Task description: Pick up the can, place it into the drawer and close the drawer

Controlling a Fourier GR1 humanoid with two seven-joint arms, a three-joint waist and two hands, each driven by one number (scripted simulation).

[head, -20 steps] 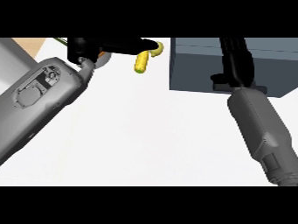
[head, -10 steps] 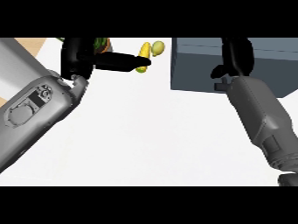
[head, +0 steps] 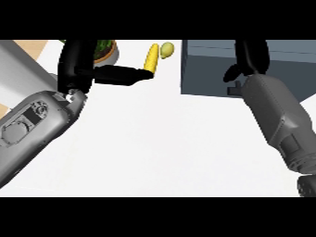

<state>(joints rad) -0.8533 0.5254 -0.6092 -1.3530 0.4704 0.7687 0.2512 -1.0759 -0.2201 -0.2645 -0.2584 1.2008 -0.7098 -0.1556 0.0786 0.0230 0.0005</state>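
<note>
White counter (head: pixel 160 139); can hidden, right hand (head: pixel 250 58) cut off.

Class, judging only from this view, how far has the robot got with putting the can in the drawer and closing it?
Nothing looks finished. No can shows anywhere in this view. The left hand is up by the banana and potted plant, thumb stretched toward the banana. The right hand is over the grey drawer unit. Whether the can is inside or the drawer shut cannot be told.
</note>
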